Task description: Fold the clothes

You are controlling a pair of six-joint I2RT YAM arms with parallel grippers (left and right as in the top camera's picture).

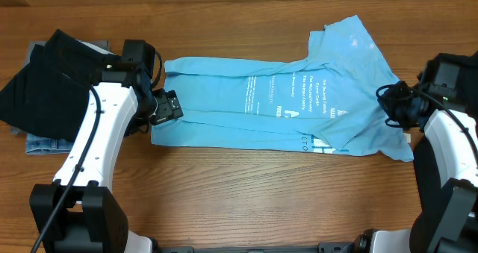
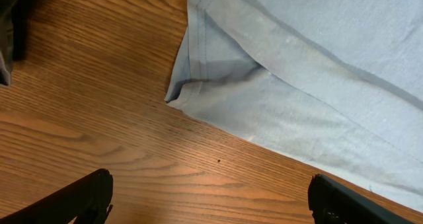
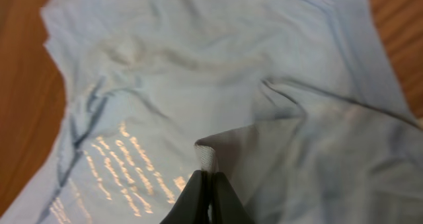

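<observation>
Your right jaws are pressed together on a small fold of the light blue T-shirt (image 3: 218, 85), which lies spread mid-frame across the desk (image 1: 239, 193). Your left jaws hang spread beside its hem, holding nothing. If you pull now, that thin pinch may slip, or the free end may drag crooked.

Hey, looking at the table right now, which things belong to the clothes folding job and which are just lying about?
In the job: light blue T-shirt, lying on the table; right gripper, pinching its cloth; left gripper, open near its hem.
Lying about: black garment and jeans, piled beside the left arm, untouched.
</observation>
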